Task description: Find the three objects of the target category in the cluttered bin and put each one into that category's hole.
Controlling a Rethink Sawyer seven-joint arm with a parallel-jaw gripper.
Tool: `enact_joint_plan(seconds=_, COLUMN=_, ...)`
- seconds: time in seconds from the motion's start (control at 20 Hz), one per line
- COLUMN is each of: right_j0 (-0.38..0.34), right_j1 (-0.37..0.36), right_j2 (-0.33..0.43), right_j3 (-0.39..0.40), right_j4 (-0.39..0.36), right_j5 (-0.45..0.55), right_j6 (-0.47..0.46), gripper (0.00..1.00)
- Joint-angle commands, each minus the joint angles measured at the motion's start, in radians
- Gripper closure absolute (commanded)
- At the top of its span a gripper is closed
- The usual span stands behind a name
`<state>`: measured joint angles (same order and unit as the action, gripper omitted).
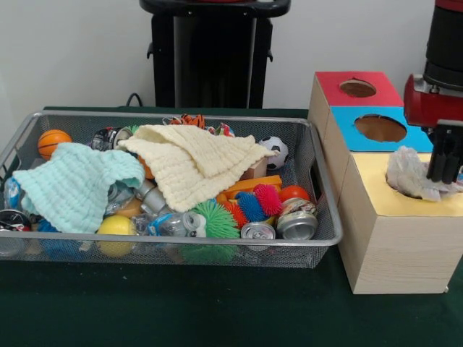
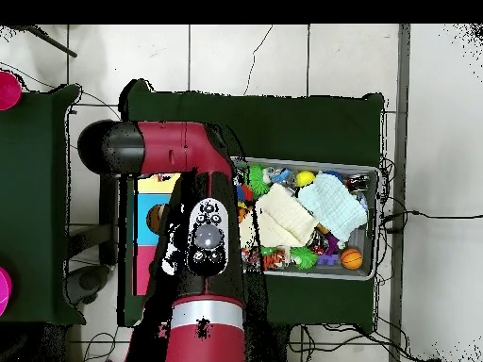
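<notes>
The wire mesh bin (image 1: 181, 242) fills the left and middle of the table and also shows in the overhead view (image 2: 311, 164). One wad of clear printed plastic film (image 1: 406, 173) lies on the yellow top of the nearest wooden box (image 1: 376, 195) and covers its hole. My gripper (image 1: 443, 170) hangs straight down at the wad's right side, touching or nearly touching it. In the overhead view my arm (image 2: 203, 236) hides the gripper and the wad. I see no other wad clearly in the bin; two cloths cover much of it.
A blue-topped box (image 1: 380, 129) and a red-topped box (image 1: 358, 88) stand behind the yellow one. In the bin lie a mint cloth (image 1: 72, 184), a cream cloth (image 1: 195, 163), silver cans (image 1: 296, 224), spiky balls (image 1: 213, 217), a basketball (image 1: 52, 141) and a small football (image 1: 275, 150).
</notes>
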<state>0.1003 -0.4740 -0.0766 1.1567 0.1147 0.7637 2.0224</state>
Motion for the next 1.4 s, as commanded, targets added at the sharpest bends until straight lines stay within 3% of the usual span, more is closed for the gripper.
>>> enact_joint_plan(seconds=0.05, right_j0=-0.020, right_j1=0.062, right_j2=0.063, right_j3=0.029, right_j4=-0.040, right_j5=0.024, right_j6=0.031, gripper=1.00)
enact_joint_plan(seconds=0.3, right_j0=0.005, right_j1=0.042, right_j2=0.046, right_j3=0.066, right_j4=-0.058, right_j5=0.003, right_j6=0.039, gripper=1.00)
enact_joint_plan(seconds=0.75, right_j0=-0.019, right_j1=0.031, right_j2=0.044, right_j3=0.156, right_j4=-0.094, right_j5=-0.070, right_j6=-0.001, gripper=1.00)
enact_joint_plan(seconds=0.95, right_j0=-0.054, right_j1=0.055, right_j2=0.079, right_j3=0.126, right_j4=-0.147, right_j5=-0.096, right_j6=-0.106, gripper=1.00)
enact_joint_plan(seconds=1.1, right_j0=-0.066, right_j1=0.060, right_j2=0.098, right_j3=0.143, right_j4=-0.157, right_j5=-0.121, right_j6=-0.090, gripper=1.00)
enact_joint_plan(seconds=1.4, right_j0=-0.064, right_j1=0.072, right_j2=0.083, right_j3=0.107, right_j4=-0.192, right_j5=-0.084, right_j6=-0.075, gripper=1.00)
